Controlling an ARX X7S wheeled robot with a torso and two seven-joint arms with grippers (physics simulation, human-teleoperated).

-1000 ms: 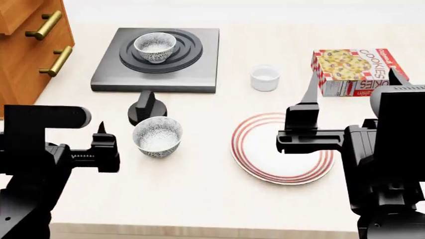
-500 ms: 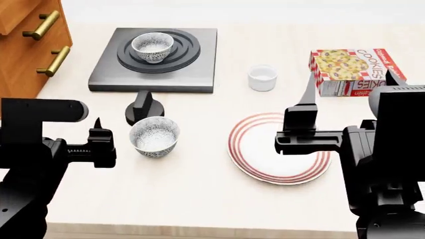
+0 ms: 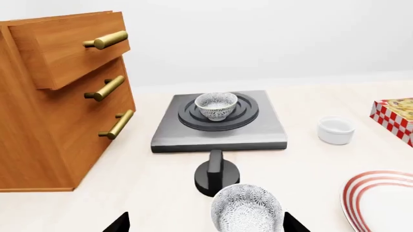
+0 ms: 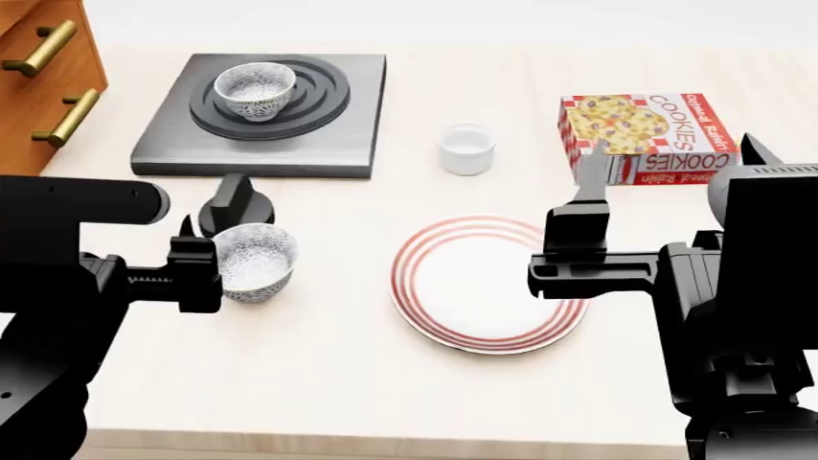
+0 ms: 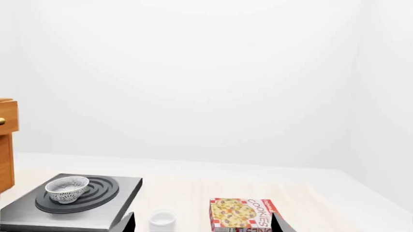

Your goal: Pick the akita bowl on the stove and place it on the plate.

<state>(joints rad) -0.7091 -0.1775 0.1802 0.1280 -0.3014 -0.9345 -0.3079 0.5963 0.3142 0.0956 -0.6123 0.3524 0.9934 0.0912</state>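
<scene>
Head view: left end effector [image 4: 192, 264], fingers apart and empty, hangs by the twin bowl [image 4: 252, 261] near the desk's left edge. The akita bowl [image 4: 256, 91] sits beyond on the stove [image 4: 335, 115] at the far-left corner, straight ahead past the knob [image 4: 234, 203]. Right end effector [image 4: 581, 230], seemingly parted, hovers over the plate [image 4: 422, 297], farther off.

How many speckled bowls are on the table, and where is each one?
2. One akita bowl sits on the stove burner rings. Its twin bowl stands on the table in front of the black knob, beside the left pincer. None seems hidden.
</scene>
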